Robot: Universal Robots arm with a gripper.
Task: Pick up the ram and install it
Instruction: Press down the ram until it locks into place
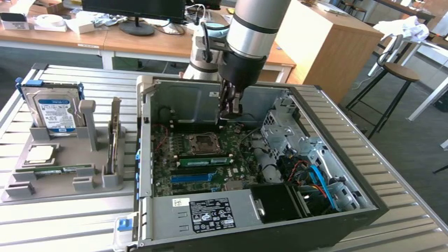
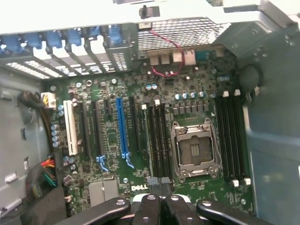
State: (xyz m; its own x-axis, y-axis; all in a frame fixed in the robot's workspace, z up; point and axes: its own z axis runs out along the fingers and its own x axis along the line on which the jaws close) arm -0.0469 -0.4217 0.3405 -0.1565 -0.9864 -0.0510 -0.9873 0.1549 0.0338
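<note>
Sitting upright in a slot on the motherboard, the ram shows in the exterior view as a thin green stick just below the empty processor socket; in the wrist view its edge is a narrow pale-green line among the dark memory slots, and its chips and label cannot be made out there. Above the socket hangs the gripper, its fingers pressed together with nothing between them, apart from the ram. In the wrist view the fingertips meet at the frame's edge, their lower parts cut off. The arm runs out of the picture at the top. The open computer case lies on a slatted metal desk; cables and drive bays toward the exterior view's right are a dim tangle. On the exterior view's left, a grey holder carries a blue-labelled hard drive, a square silver processor chip and a second green stick lying flat.
</note>
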